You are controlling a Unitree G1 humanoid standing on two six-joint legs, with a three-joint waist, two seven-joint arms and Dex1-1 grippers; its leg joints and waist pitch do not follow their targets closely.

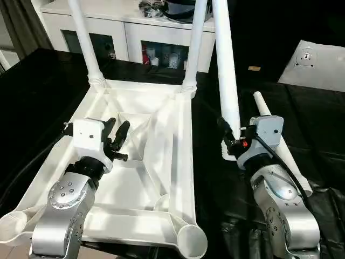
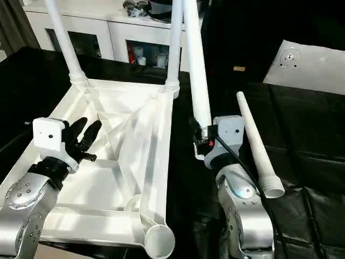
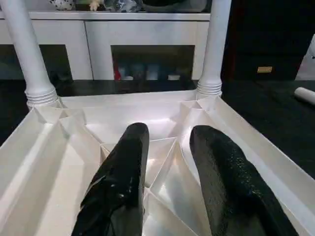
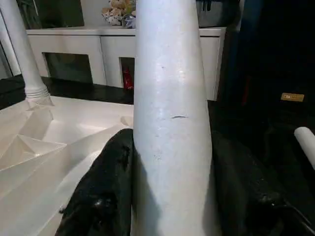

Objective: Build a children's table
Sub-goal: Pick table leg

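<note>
Table top point(image 1: 161, 162) lies upside down on black cloth point(image 1: 38, 91), ribbed underside up, in front of you. Two legs stand upright in far corner sockets: far-left leg point(image 1: 83, 40), far-right leg point(image 1: 195, 43). Your left gripper point(image 1: 116, 135) hovers over ribbed underside, fingers point(image 3: 123, 177) apart, holding nothing. Near-right socket point(image 1: 191, 240) open. Your right gripper point(image 1: 229, 141) clamps third leg point(image 1: 226, 65) near its wide end, just right of top's edge, leg pointing up. Fourth leg point(image 2: 253, 145) lies loose on cloth beside right arm. White cabinet point(image 1: 126, 29) behind.
</note>
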